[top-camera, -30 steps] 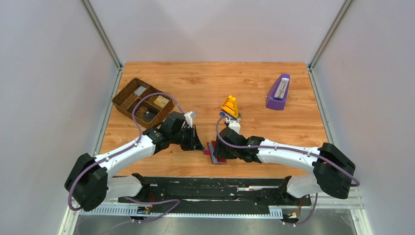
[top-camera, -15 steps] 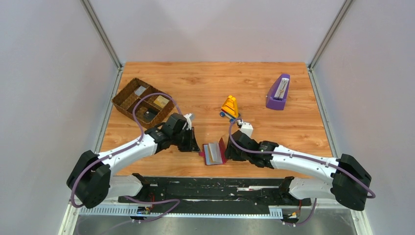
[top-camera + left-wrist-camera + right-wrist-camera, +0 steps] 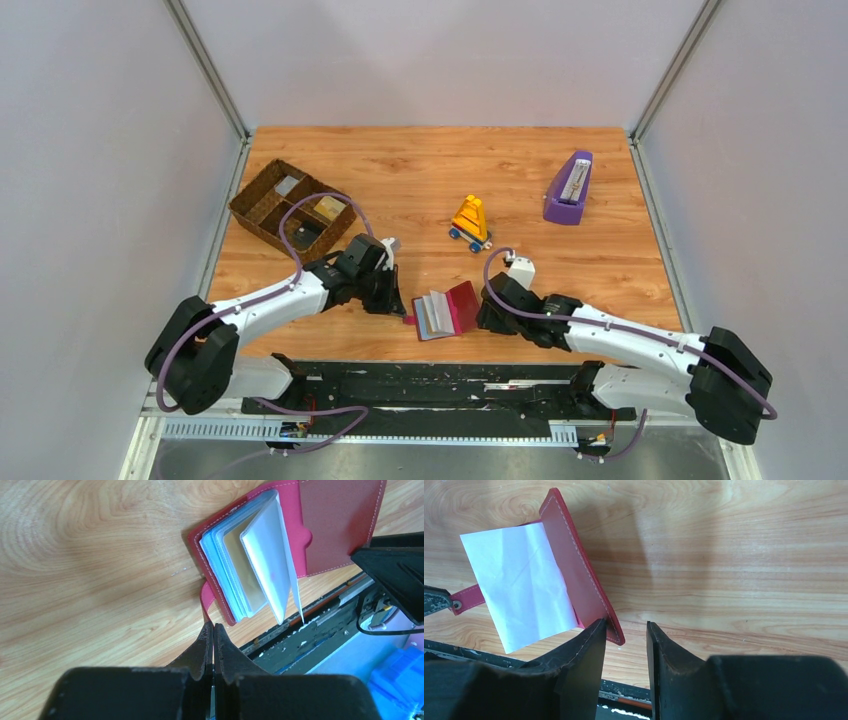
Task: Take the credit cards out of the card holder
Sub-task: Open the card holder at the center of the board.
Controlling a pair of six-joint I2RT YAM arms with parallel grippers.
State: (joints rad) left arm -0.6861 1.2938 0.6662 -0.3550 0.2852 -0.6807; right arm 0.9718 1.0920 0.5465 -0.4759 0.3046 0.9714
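Observation:
The dark red card holder (image 3: pixel 462 305) lies open near the table's front edge, its grey-blue plastic sleeves (image 3: pixel 434 314) fanned up. In the left wrist view the sleeves (image 3: pixel 250 565) stand over the red cover (image 3: pixel 340 525), and a pale card shows inside one. My left gripper (image 3: pixel 406 308) is shut on the holder's snap tab (image 3: pixel 204 597), fingertips (image 3: pixel 213 629) at table level. My right gripper (image 3: pixel 486 316) is open at the cover's right edge. In the right wrist view the cover's (image 3: pixel 574 575) near corner sits between my open fingers (image 3: pixel 625 626), against the left one.
A brown wicker basket (image 3: pixel 262 192) stands at the back left. A yellow toy (image 3: pixel 470 219) is behind the holder. A purple wedge stand (image 3: pixel 567 190) is at the back right. The black rail (image 3: pixel 440 375) runs along the table's front edge, just below the holder.
The holder went from closed to open: the right gripper drew the cover up and over to the right and moved right with it. The left gripper kept the tab and moved down and a little sideways.

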